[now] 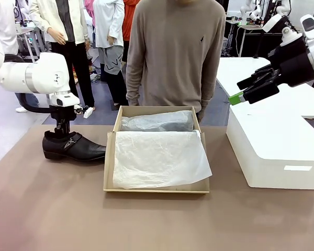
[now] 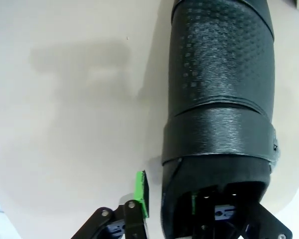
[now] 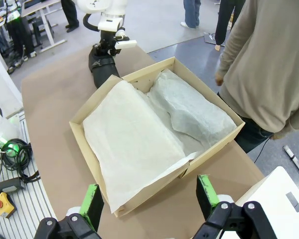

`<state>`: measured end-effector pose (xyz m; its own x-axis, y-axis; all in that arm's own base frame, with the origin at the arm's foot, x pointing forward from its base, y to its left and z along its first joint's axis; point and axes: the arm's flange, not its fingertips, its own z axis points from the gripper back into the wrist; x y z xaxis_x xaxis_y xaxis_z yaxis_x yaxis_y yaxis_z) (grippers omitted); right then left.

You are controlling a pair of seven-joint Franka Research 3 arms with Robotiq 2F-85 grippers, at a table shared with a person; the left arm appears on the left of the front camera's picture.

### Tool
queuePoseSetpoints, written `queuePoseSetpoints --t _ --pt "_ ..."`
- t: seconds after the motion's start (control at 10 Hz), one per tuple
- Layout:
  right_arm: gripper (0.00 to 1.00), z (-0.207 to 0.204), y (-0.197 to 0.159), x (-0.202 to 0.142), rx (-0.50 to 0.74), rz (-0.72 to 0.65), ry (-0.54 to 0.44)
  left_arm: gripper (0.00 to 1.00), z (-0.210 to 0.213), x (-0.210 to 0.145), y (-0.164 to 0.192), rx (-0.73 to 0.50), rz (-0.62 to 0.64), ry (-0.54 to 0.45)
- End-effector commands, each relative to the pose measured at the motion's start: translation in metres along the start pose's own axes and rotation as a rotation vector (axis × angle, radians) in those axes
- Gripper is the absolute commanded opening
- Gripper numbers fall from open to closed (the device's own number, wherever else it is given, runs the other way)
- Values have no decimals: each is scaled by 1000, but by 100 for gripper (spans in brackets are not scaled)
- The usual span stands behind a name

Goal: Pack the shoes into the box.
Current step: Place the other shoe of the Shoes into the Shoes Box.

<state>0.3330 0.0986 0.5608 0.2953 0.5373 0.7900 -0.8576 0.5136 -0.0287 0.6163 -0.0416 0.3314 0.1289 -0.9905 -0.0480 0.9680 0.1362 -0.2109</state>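
Your left claw (image 1: pixel 63 127) sits at the left of the front view, pointing down onto the heel end of the shoe (image 1: pixel 73 147). Its wrist camera shows it open astride the shoe's side wall. One green pad (image 2: pixel 141 193) is outside, with a sliver of table between it and the leather; the other finger is down inside the opening, mostly hidden. The shoe lies on the table (image 1: pixel 52 209), toe just beside the left wall of the box (image 1: pixel 109 162), and its buckle (image 1: pixel 71 141) faces you. Your right claw (image 1: pixel 241 90) hangs in the upper right, jaws wide apart and holding nothing, above the white block (image 1: pixel 272 151). Tissue (image 1: pixel 157 159) covers the near half of the box. A wrapped bundle (image 1: pixel 157 121) fills the far half, and you cannot tell what is in it. None of the print can be read: the label (image 1: pixel 297 168) on the block's front and the emblem (image 1: pixel 201 38) on the person's (image 1: pixel 175 63) sweater are too small. The person is cut off at the top edge
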Motion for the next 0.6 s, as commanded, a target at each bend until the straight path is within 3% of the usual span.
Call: queuePoseSetpoints --t 0.0,0.5 --pt "100 -1 -2 0 11 9 -14 0 -3 -6 2 34 -2 10" --pt "100 -1 -2 0 11 9 -14 0 1 -5 -6 73 -8 41"
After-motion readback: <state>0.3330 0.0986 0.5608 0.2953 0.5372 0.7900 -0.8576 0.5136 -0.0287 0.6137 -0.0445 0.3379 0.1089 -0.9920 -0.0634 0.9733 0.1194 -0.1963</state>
